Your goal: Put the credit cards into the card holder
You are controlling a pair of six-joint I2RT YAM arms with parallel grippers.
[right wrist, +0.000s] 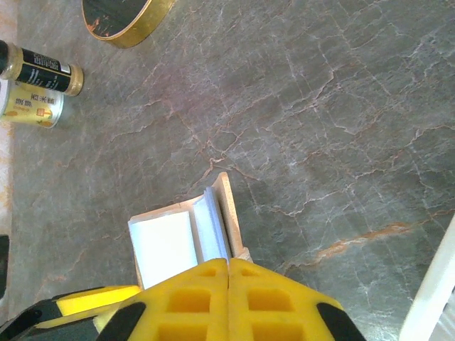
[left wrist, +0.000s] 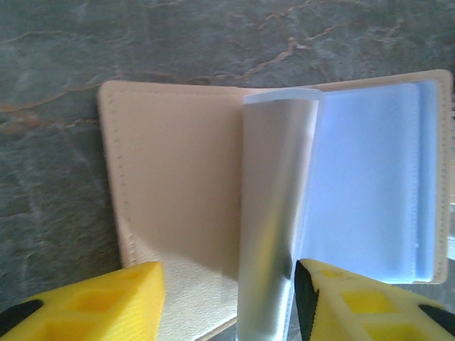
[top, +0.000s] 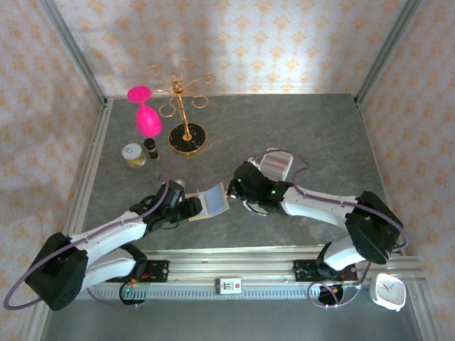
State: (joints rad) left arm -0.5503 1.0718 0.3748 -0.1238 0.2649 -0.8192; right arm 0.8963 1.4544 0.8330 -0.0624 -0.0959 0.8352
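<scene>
The card holder [top: 213, 201] lies open on the grey table between my two grippers. In the left wrist view its beige cover [left wrist: 178, 177] lies flat and its clear sleeves [left wrist: 370, 177] fan to the right. One sleeve [left wrist: 274, 213] stands up between my left gripper's [left wrist: 226, 307] yellow fingers, close to the right one; the jaws are apart. My right gripper [right wrist: 227, 266] is shut, its tips at the right edge of the card holder [right wrist: 185, 238], whose right cover tilts up. The credit cards [top: 276, 165] seem to be the pale flat pile behind the right arm.
At the back left stand a pink hourglass-shaped object [top: 144, 112], a gold branched stand [top: 186, 106] on a black round base [right wrist: 124, 18], a small jar [top: 133, 155] and a dark bottle [right wrist: 43, 69]. A white clock [top: 389, 291] sits past the near rail at right.
</scene>
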